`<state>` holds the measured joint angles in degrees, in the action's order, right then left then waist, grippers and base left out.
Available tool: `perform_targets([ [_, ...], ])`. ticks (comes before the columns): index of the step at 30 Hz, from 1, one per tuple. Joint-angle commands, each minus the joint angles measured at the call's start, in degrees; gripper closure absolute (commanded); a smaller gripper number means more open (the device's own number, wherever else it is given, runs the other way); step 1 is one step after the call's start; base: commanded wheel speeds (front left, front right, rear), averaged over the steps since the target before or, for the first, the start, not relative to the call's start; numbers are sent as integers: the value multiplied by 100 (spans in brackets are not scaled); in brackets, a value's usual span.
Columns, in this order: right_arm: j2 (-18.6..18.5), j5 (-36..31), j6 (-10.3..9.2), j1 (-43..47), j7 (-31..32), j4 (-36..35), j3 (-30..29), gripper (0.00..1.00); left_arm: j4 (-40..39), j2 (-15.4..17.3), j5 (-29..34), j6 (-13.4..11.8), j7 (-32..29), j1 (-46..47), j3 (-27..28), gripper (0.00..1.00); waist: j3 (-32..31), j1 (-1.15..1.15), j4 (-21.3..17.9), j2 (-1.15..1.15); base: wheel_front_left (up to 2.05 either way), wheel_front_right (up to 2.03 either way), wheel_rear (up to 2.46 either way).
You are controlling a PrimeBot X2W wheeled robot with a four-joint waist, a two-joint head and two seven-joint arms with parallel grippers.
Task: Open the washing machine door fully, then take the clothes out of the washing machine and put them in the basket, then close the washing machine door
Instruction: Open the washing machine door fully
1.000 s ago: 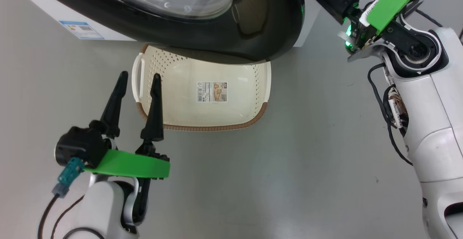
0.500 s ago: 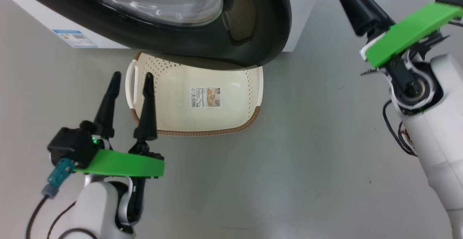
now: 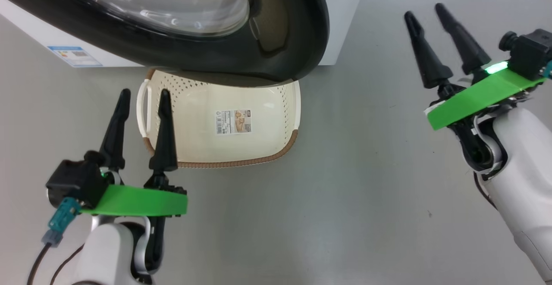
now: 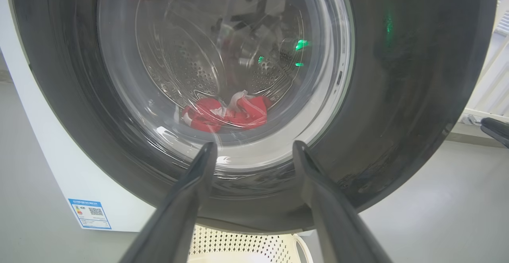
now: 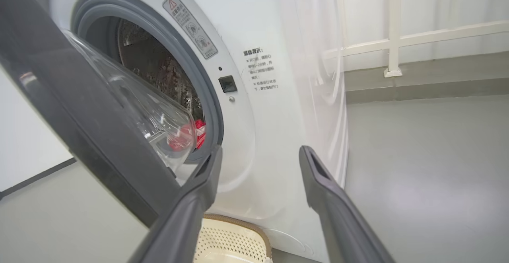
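Note:
The washing machine door, black-rimmed with a bulging glass window, stands partly open over the far end of the cream basket. Red clothes lie in the steel drum, seen through the glass and through the gap beside the grey rubber ring of the white washing machine. My left gripper hangs open at the basket's left handle, facing the door. My right gripper is open and empty, well right of the door's edge.
Grey floor lies between and in front of both arms. A blue label marks the machine's lower corner. A white railing runs along a wall right of the machine. The basket sits at the machine's foot.
My right gripper has opened and drawn back from the door's right edge, down and to the right. The head camera has shifted too. The left arm keeps its pose.

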<state>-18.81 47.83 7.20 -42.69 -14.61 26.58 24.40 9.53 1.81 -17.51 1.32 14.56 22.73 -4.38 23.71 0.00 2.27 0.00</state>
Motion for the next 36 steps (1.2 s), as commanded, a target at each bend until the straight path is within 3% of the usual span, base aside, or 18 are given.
perform_targets([
  [1,72,-342,29,222,-35,-228,-178,0,-179,113,89,9,44,-128,213,0,11,0,-30,0,0,0,0],
  [6,473,-1655,29,796,-37,-759,-920,0,-254,111,171,49,44,-158,254,0,13,0,-52,0,0,0,0],
  [17,1150,-3211,29,1702,-38,-1919,-1711,0,-479,108,229,95,44,-233,282,0,-1,0,-47,0,0,0,0],
  [25,1393,-3662,29,2151,-39,-2397,-1996,0,-549,108,223,101,44,-283,272,0,57,0,-50,0,0,0,0],
  [36,1468,-3636,29,2404,-39,-2422,-2064,0,-606,107,195,66,44,-331,262,0,46,0,-41,0,0,0,0],
])
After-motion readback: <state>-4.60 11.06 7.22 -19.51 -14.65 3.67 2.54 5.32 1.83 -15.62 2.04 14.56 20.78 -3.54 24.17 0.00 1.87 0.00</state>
